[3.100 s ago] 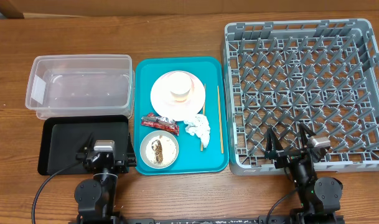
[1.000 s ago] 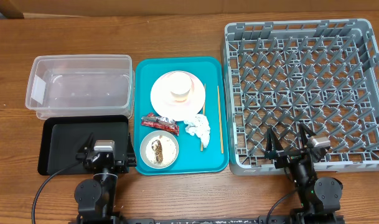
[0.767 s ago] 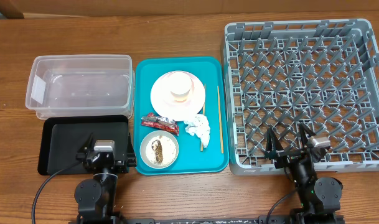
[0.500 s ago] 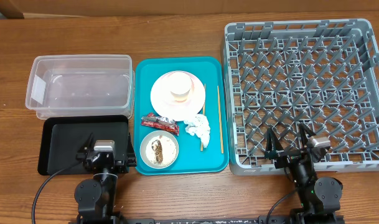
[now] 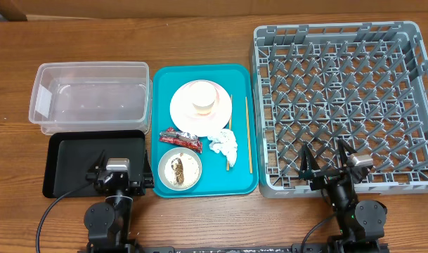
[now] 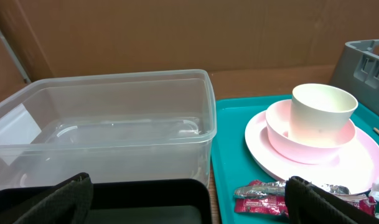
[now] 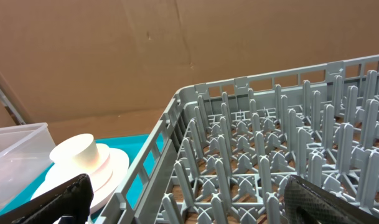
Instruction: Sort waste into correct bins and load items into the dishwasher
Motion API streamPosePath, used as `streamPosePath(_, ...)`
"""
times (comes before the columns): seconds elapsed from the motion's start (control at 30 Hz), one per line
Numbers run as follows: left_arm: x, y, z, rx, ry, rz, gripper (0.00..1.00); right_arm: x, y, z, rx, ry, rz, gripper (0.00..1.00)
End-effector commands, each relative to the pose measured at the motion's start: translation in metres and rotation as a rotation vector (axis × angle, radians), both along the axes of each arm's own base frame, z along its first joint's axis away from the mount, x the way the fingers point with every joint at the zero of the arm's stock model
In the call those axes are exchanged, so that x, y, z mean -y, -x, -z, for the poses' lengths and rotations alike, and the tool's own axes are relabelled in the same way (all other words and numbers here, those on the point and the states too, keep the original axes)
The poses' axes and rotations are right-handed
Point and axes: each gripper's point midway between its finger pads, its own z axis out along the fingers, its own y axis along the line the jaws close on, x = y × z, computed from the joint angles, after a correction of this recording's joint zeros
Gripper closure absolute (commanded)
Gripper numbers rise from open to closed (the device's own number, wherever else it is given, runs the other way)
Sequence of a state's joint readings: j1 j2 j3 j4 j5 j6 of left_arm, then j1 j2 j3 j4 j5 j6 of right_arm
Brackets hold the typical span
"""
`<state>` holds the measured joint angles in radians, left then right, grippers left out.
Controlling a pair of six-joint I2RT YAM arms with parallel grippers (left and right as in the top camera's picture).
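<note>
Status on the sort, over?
Left gripper and right gripper open, holding nothing. Red snack wrapper, napkin, pink plate on teal tray, none sorted. Nothing in the way.

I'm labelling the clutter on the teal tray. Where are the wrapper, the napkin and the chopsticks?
wrapper (image 5: 180,139), overhead view, on its red middle.
napkin (image 5: 223,144), overhead view, centre of the crumple.
chopsticks (image 5: 248,137), overhead view, midway along the right-hand stick.

Evenly lit wood-grain table (image 5: 199,28), plain brown cardboard wall (image 6: 177,31) behind
</note>
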<state>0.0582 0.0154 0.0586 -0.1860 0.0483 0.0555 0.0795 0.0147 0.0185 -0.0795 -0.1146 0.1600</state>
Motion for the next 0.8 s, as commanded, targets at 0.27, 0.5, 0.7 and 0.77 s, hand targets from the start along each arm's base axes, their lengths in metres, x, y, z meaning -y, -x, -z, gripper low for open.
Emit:
streamPosePath(0.27, -0.004, -0.001, -0.014, 0.056, 0.016, -0.031, 0.00, 0.001, 0.000, 0.001, 0.006, 0.003, 0.005, 0.00)
streamPosePath(0.5, -0.001, 0.006, -0.043, 0.090, 0.106, -0.023, 0.00, 0.001, 0.000, 0.001, 0.007, 0.003, 0.005, 0.00)
streamPosePath(0.7, 0.007, 0.030, -0.095, 0.094, 0.172, 0.015, 0.00, 0.001, 0.000, 0.001, 0.006, 0.003, 0.005, 0.00)
streamPosePath(0.77, 0.014, 0.037, -0.111, 0.075, 0.177, 0.051, 0.00, 0.001, 0.000, 0.001, 0.006, 0.003, 0.005, 0.00)
